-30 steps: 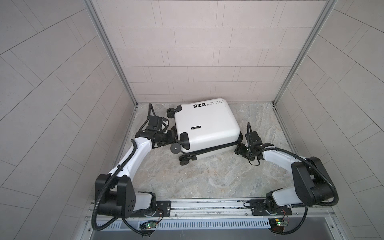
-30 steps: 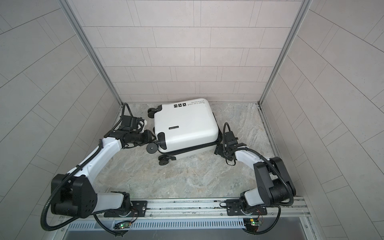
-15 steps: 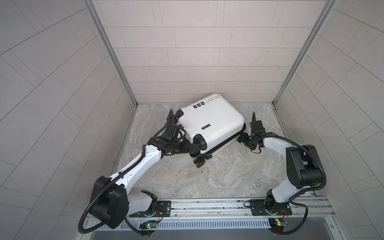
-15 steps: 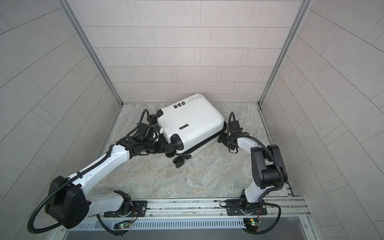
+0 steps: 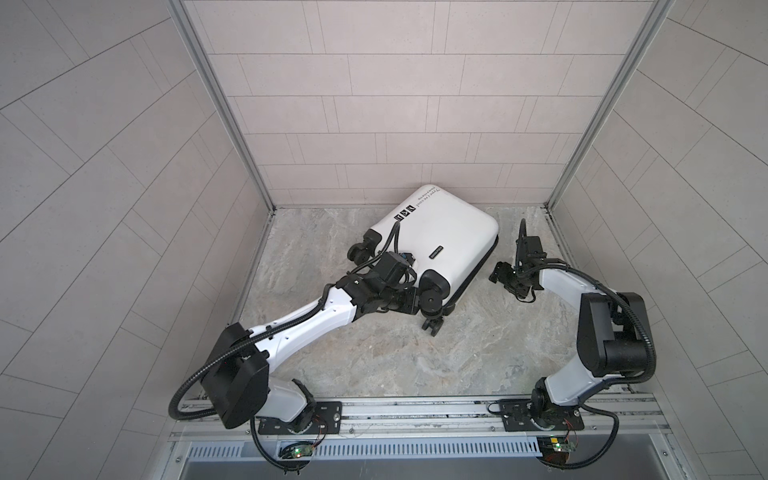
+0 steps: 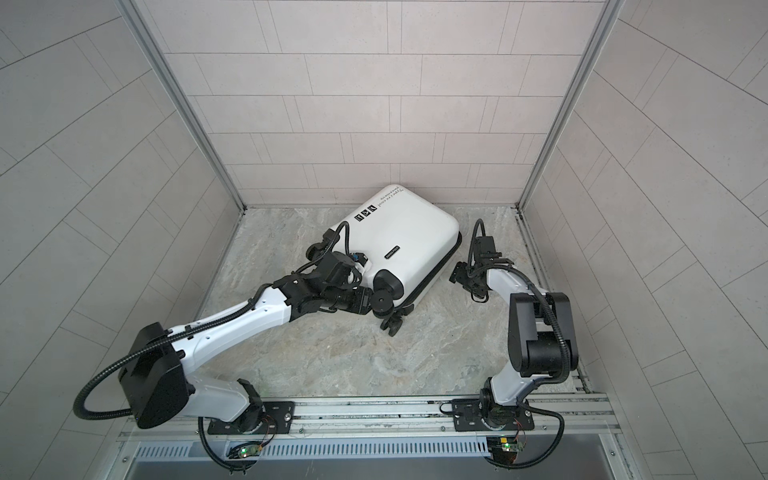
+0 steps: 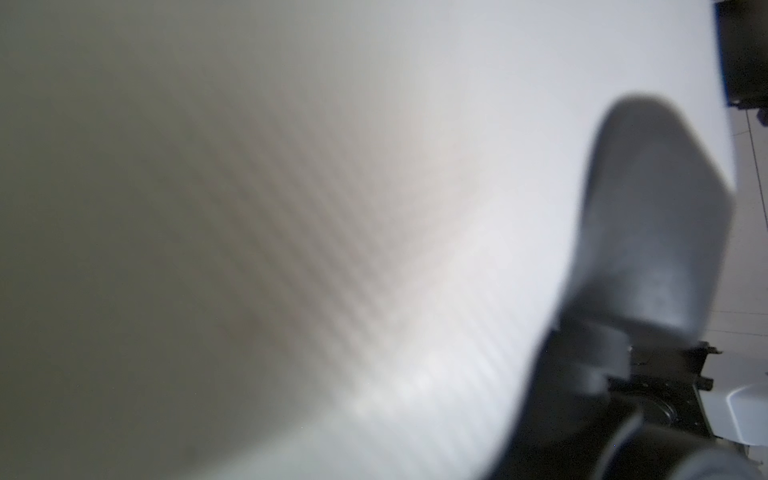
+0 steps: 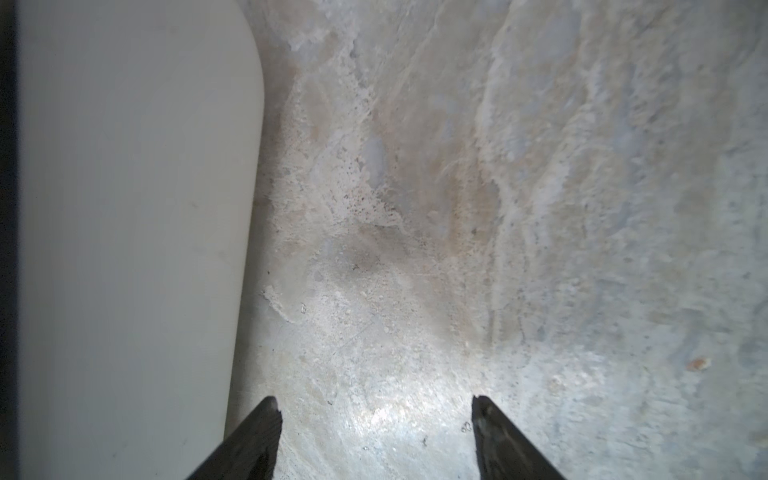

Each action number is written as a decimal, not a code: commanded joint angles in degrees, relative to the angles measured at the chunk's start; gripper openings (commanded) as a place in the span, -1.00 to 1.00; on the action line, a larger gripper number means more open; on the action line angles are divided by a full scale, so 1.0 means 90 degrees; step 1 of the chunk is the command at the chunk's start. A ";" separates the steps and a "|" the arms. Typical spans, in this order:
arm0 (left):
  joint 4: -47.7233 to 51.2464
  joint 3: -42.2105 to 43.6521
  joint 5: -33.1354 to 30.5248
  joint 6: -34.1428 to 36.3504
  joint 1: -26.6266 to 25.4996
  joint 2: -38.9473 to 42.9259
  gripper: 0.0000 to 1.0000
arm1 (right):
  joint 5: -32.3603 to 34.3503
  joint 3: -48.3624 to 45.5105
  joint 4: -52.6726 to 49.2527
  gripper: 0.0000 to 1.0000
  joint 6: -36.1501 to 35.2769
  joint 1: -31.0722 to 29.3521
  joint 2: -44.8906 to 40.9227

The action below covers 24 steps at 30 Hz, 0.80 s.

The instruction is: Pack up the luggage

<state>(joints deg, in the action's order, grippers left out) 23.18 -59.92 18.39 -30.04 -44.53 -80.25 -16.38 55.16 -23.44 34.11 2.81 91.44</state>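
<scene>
Small white hard-shell suitcase (image 5: 444, 232) (image 6: 407, 237) lying closed and skewed at the back of the marbled grey surface (image 5: 374, 353). Left tool (image 5: 413, 300) up against its black wheel (image 5: 431, 297), grip impossible to judge. Right tool (image 8: 374, 405) (image 5: 498, 274) spread wide, empty, just beside the suitcase.

The place was a robotics lab test cell: tile-patterned wall panels (image 5: 374, 104) joined by aluminium corner posts (image 5: 220, 104), a marble-look floor (image 5: 374, 353), and a metal mounting rail (image 5: 415, 409) with exposed circuit boards (image 5: 297, 452).
</scene>
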 commanded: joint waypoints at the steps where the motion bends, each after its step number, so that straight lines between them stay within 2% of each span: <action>1: 0.0457 -0.0286 -0.0579 0.0172 -0.0041 0.0784 -0.08 | 0.0240 0.0146 -0.0375 0.50 -0.0224 0.0021 -0.0295; 4: 0.0832 -0.0411 -0.1251 0.0488 0.0062 0.1494 0.16 | 0.0287 0.0267 -0.0476 0.49 -0.0293 0.0033 -0.0259; 6: 0.1128 -0.0620 -0.1260 0.0652 0.0464 0.1749 0.25 | 0.0294 0.0331 -0.0501 0.48 -0.0294 0.0030 -0.0212; 11: 0.1643 -0.1301 -0.0646 0.0931 0.2320 0.1474 0.33 | 0.0156 0.0458 -0.0428 0.42 -0.0218 0.0034 -0.0045; 13: 0.1704 -0.1630 -0.0349 0.0972 0.3101 0.0970 0.33 | 0.0083 0.0581 -0.0442 0.40 -0.0220 0.0031 0.0080; 16: 0.1554 -0.2168 0.0012 0.0989 0.3932 0.0017 0.33 | 0.0000 0.0860 -0.0510 0.39 -0.0234 0.0032 0.0393; 20: 0.1480 -0.3149 0.0344 0.1082 0.4521 -0.1560 0.29 | -0.0141 0.1241 -0.0517 0.36 -0.0181 0.0026 0.0855; 24: 0.2130 -0.4528 0.1002 0.1220 0.4714 -0.3242 0.18 | -0.0234 0.1683 -0.0539 0.36 -0.0089 0.0019 0.1252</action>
<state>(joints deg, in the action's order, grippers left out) 37.21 -94.63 21.85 -21.10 -2.55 -103.83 -17.80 68.03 -27.33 32.80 2.96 101.60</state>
